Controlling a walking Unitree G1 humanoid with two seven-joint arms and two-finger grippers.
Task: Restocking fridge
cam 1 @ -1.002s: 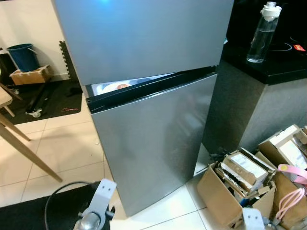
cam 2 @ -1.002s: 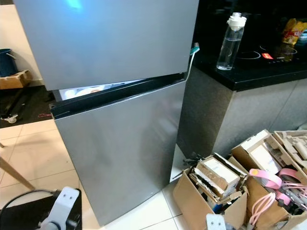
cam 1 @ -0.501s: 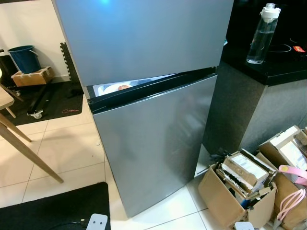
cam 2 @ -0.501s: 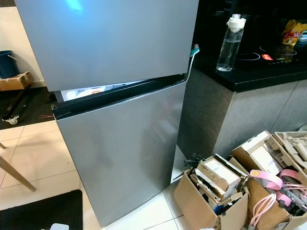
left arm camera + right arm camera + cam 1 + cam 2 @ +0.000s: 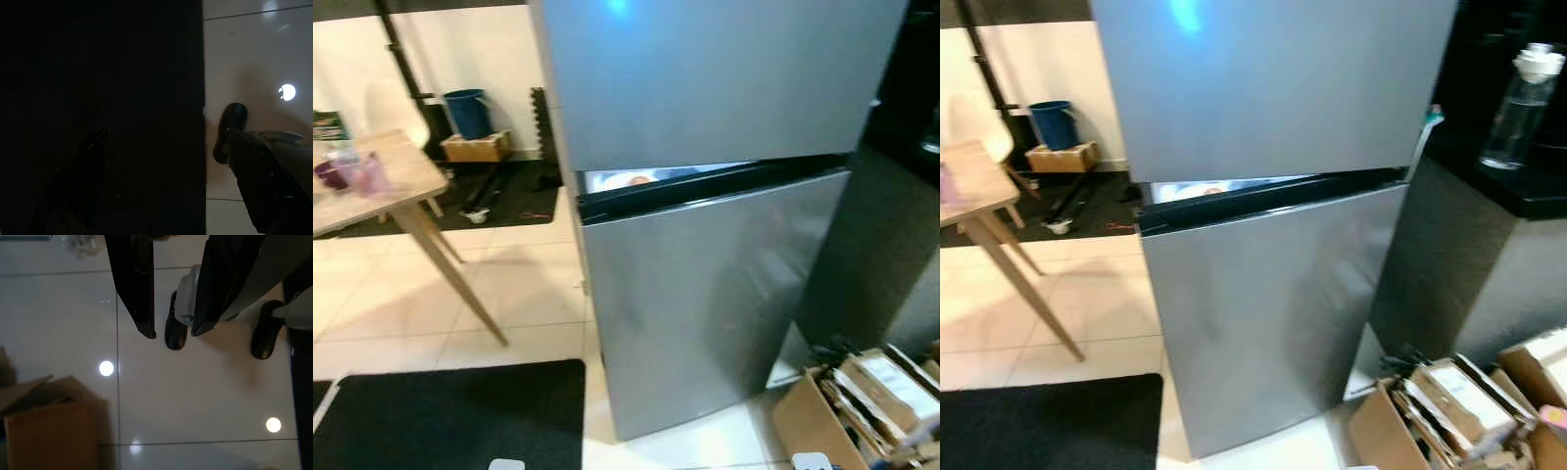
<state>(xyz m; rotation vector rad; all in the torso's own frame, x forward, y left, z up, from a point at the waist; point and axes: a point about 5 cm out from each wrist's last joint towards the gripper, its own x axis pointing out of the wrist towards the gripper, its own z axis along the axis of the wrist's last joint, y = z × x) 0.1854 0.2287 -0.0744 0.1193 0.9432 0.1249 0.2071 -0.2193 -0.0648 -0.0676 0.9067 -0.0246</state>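
The silver two-door fridge (image 5: 705, 294) stands straight ahead. Its lower door (image 5: 705, 78) sits slightly ajar, leaving a bright slit (image 5: 636, 179) where something white and orange shows inside. Both arms hang low. My right gripper (image 5: 173, 334) points down at the white floor tiles, open, with nothing between its fingers (image 5: 139, 293). In the dark left wrist view, my left gripper (image 5: 167, 131) hangs open over the edge of the black mat (image 5: 98, 98).
A wooden table (image 5: 382, 186) with purple cups (image 5: 352, 174) stands on the left. The black mat (image 5: 450, 411) lies on the floor before it. Cardboard boxes (image 5: 862, 392) crowd the floor at the right. A clear bottle (image 5: 1520, 108) stands on the black counter (image 5: 1538, 196).
The view has swung left, bringing the table in and pushing the counter and boxes toward the right edge. The left arm, seen low in the picture a second ago, has dropped down.
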